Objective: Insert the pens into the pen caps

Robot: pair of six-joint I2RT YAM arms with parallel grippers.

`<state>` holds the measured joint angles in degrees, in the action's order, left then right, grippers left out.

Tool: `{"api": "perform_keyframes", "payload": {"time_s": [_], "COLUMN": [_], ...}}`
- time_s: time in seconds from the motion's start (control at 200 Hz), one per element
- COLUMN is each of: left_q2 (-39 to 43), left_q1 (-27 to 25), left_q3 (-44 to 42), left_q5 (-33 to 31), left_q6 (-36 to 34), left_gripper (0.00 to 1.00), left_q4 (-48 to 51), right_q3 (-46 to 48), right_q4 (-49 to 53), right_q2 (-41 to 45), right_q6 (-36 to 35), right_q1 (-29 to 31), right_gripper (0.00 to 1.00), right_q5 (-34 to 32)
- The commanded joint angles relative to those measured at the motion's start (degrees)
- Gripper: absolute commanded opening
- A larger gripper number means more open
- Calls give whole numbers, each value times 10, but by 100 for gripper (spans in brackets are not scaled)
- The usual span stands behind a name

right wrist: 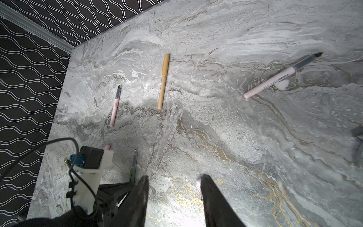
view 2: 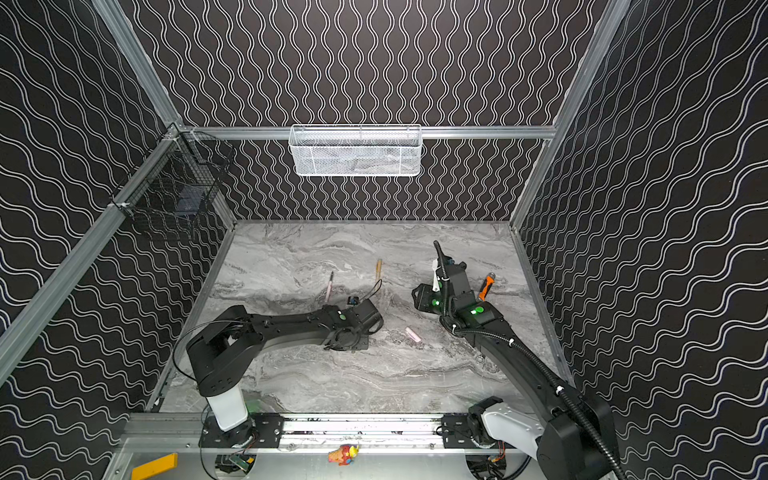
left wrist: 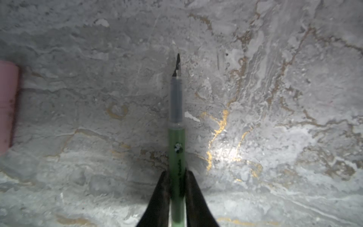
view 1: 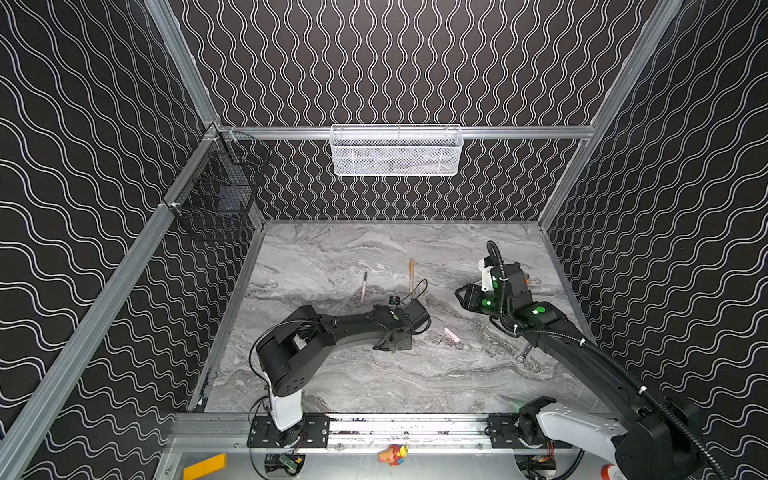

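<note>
In the left wrist view my left gripper [left wrist: 177, 173] is shut on the dark green pen [left wrist: 176, 141], low over the marble table [view 1: 374, 382], dark tip pointing away. A pale pink cap [left wrist: 7, 106] lies off to its side. My right gripper [right wrist: 174, 176] hangs open and empty. Another pink cap [view 1: 451, 334] lies between the two arms, partly behind a right finger [right wrist: 210, 196]. One pink pen [right wrist: 115, 106], a gold pen [right wrist: 163, 82] showing no dark tip, and a second pink pen [right wrist: 280, 76] lie farther back. In both top views the left gripper [view 1: 392, 345] hides the green pen.
A grey spanner [view 1: 523, 353] lies beside the right arm. An orange-handled tool [view 2: 485, 286] sits behind the right wrist. A white mesh basket [view 1: 397, 151] hangs on the back wall and a black wire basket [view 1: 220, 187] on the left wall.
</note>
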<state>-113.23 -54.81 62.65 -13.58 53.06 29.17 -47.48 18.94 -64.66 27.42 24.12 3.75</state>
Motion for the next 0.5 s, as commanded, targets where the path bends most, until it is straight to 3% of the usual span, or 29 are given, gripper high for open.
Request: {"api": "perform_keyframes", "payload": {"time_s": [0.0,0.155,0.34,0.496], "left_q2": [3,33,93,196], "left_q1": [0,0,4,78], "left_q3": [9,28,61,47], "left_q5": [1,-7,-24,-12], "left_q6": [1,-21,-62,-106], "left_gripper": [31,46,53,54], "left_q4": [7,30,67,92], "right_q3": [-4,-11,-24,-32], "right_q4": [7,6,10,-9], "right_q2": [3,-4,-16,-43], "right_q6": [6,7,5,19], "right_q1": [0,1,6,68], "right_gripper": [47,47,47,45], "right_q5": [-5,4,27,18]}}
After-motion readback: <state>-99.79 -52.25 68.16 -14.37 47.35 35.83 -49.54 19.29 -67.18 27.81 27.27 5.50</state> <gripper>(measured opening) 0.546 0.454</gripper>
